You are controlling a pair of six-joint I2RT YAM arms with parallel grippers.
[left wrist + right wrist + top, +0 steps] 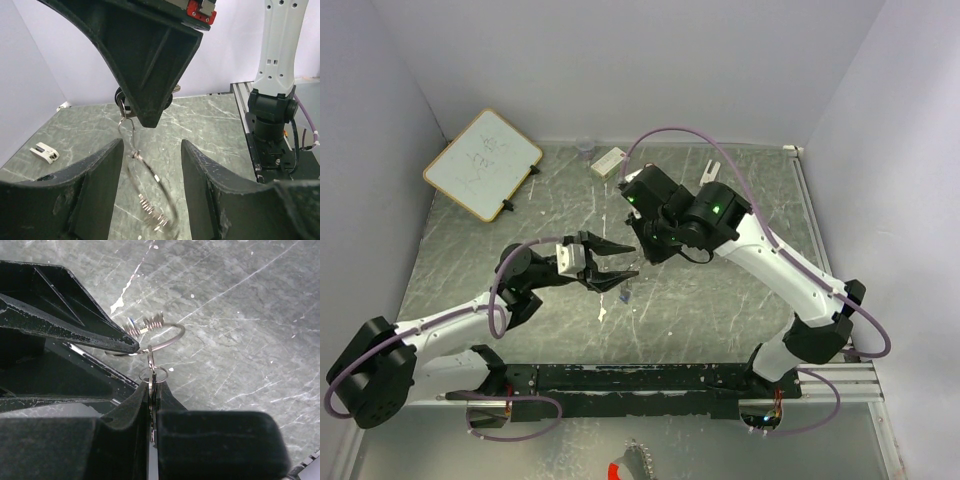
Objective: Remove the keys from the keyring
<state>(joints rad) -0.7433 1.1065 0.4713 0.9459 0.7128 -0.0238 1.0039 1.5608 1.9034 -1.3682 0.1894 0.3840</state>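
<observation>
The keyring point(167, 340) is a thin silver wire loop with a coiled section, hanging above the table. A small split ring point(153, 374) joins it to the keys point(151, 395), which show only as flat metal edges. My right gripper point(154, 386) is shut on the keys. In the left wrist view the keyring point(150, 187) hangs blurred between my left gripper's point(151, 150) open fingers point(100, 185), below the right gripper point(147, 117). One left fingertip point(127, 344) touches the loop. In the top view the two grippers meet at mid-table, left point(625, 260) and right point(640, 238).
A whiteboard point(483, 163) leans at the back left. A white block point(608, 162), a small clear cup point(585, 148) and a white strip point(710, 170) lie near the back wall. Small pale marks show on the table below the grippers. Walls enclose three sides.
</observation>
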